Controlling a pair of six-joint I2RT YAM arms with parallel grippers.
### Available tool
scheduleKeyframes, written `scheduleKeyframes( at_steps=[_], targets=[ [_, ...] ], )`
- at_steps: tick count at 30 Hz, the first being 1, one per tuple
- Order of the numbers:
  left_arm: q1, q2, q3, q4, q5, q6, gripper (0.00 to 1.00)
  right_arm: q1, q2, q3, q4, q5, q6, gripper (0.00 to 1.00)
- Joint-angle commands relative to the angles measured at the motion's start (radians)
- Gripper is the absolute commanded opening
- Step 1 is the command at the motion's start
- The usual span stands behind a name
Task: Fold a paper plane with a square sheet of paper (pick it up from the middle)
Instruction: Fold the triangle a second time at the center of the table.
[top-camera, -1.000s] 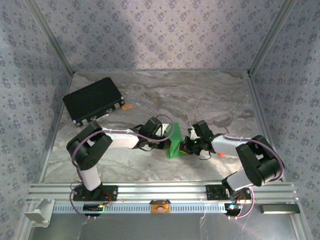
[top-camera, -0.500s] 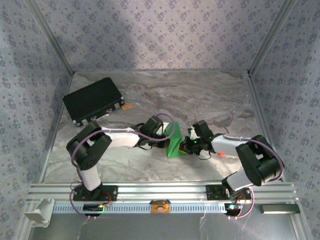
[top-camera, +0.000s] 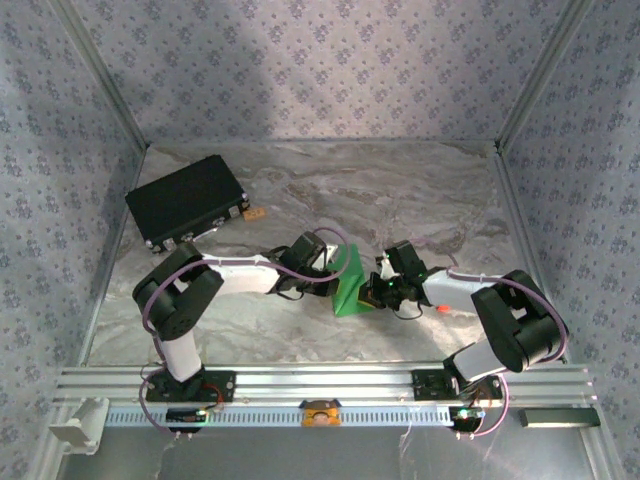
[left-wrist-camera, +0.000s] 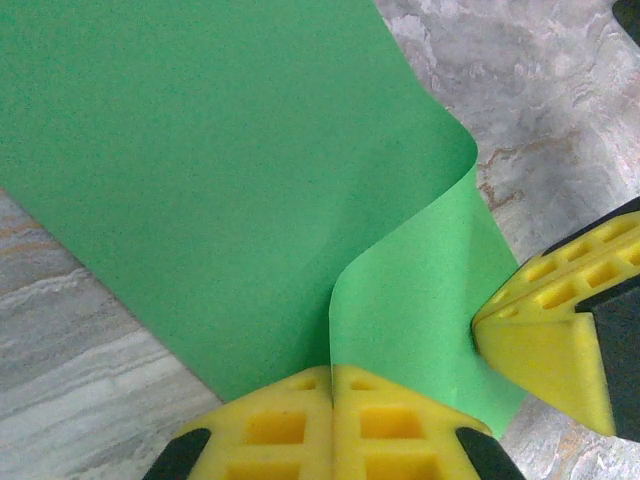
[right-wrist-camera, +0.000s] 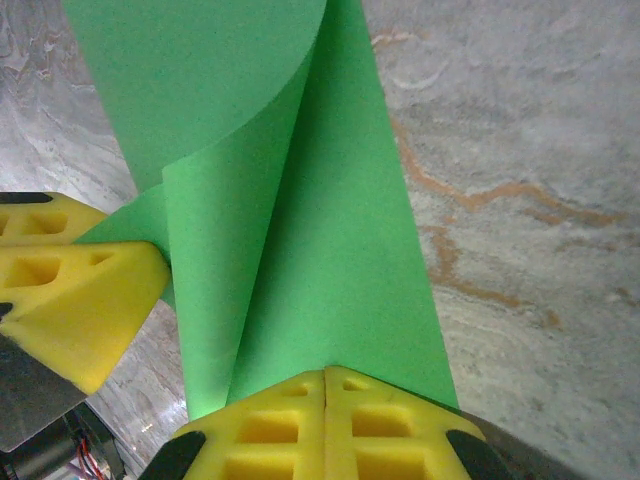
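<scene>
The square sheet of paper (top-camera: 352, 288) is bright green and lies on the marble table (top-camera: 400, 190) between both arms, near the middle. It bends over in a loose curl, with one flap curving over the other (left-wrist-camera: 200, 150) (right-wrist-camera: 330, 220). My left gripper (top-camera: 338, 276) (left-wrist-camera: 332, 372) is shut on one edge of the sheet. My right gripper (top-camera: 376, 290) (right-wrist-camera: 326, 372) is shut on the opposite edge. The yellow fingers of each gripper show in the other's wrist view (left-wrist-camera: 560, 320) (right-wrist-camera: 70, 300), touching the paper. The paper plane is out of view.
A black rectangular case (top-camera: 188, 200) lies at the back left with a small brown block (top-camera: 255, 213) beside it. A small red block (top-camera: 441, 310) sits by the right forearm. An aluminium rail (top-camera: 320, 382) runs along the near edge, and patterned walls enclose the table.
The left wrist has edged slightly right toward the right gripper, and the paper between them bows over more. Both grips stay the same.
</scene>
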Motion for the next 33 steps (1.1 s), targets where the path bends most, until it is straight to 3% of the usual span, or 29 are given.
scheduleKeyframes(
  at_steps=[1, 33],
  targets=[
    [-0.003, -0.016, 0.02, -0.029, -0.022, 0.018, 0.01, -0.005, 0.015, 0.0, -0.062, 0.038, -0.017, 0.01],
    [-0.003, 0.017, 0.005, -0.019, -0.023, 0.017, 0.0, -0.005, 0.003, -0.003, -0.065, 0.04, -0.012, 0.01]
  ],
)
